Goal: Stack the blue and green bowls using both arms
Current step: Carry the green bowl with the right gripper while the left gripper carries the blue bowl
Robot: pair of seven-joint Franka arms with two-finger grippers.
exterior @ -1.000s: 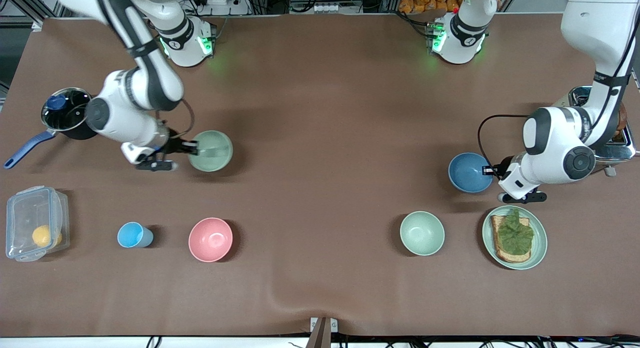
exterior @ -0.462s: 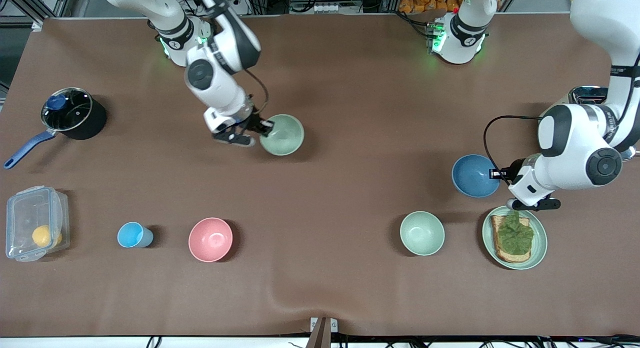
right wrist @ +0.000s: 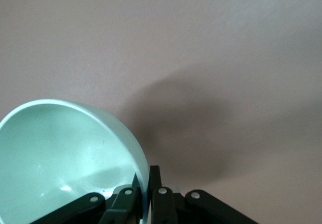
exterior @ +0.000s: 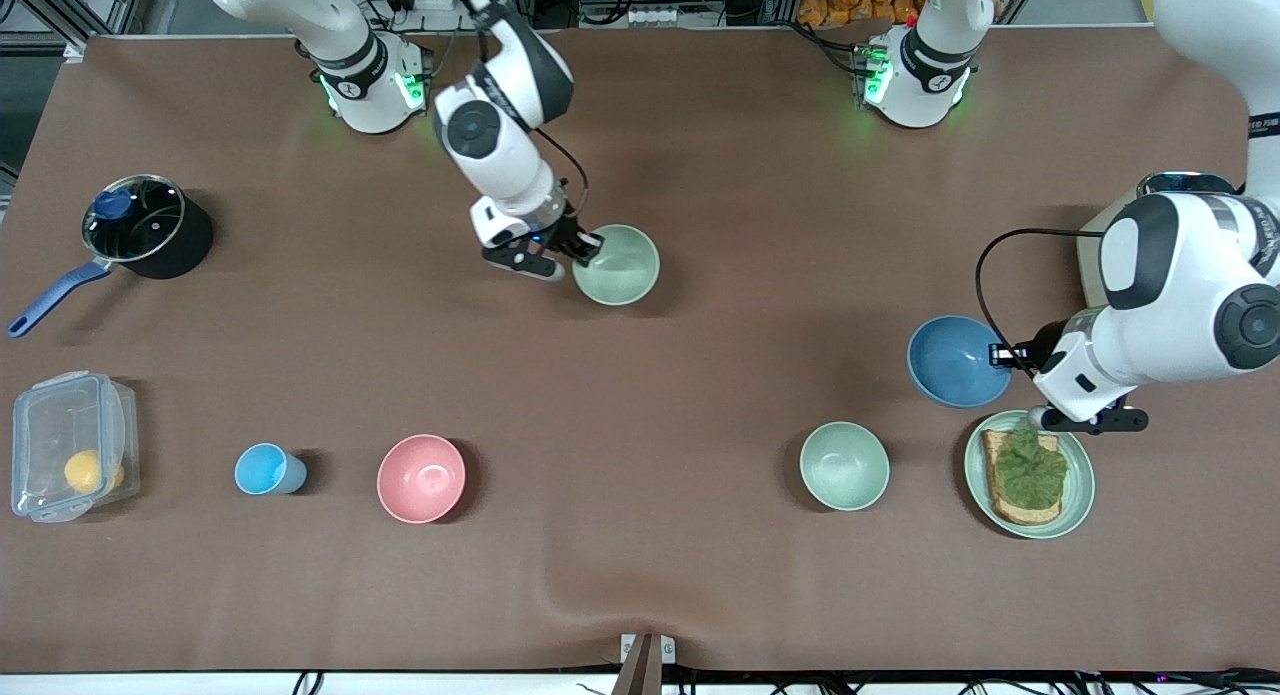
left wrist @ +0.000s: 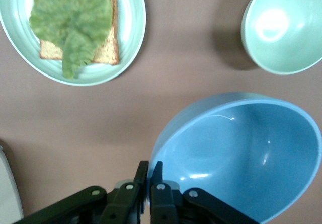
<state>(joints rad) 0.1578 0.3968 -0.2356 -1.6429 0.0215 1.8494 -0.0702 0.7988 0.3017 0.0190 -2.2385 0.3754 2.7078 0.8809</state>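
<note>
My right gripper point(exterior: 584, 249) is shut on the rim of the green bowl point(exterior: 617, 265) and holds it above the middle of the table; in the right wrist view the bowl point(right wrist: 60, 158) fills one corner with the rim pinched at my gripper point(right wrist: 148, 183). My left gripper point(exterior: 1003, 356) is shut on the rim of the blue bowl point(exterior: 952, 361) and holds it above the table near the toast plate. In the left wrist view the blue bowl point(left wrist: 241, 153) hangs from my gripper point(left wrist: 149, 176).
A paler mint bowl point(exterior: 844, 465) and a plate with toast and lettuce point(exterior: 1076, 495) lie under the left arm. A pink bowl point(exterior: 421, 478), light-blue cup point(exterior: 265, 469), clear box point(exterior: 65, 445) and pot point(exterior: 140, 225) are toward the right arm's end.
My right gripper has carried the green bowl from near the pot toward the table's middle. My left gripper has lifted the blue bowl well up and shifted it a little toward the toast plate.
</note>
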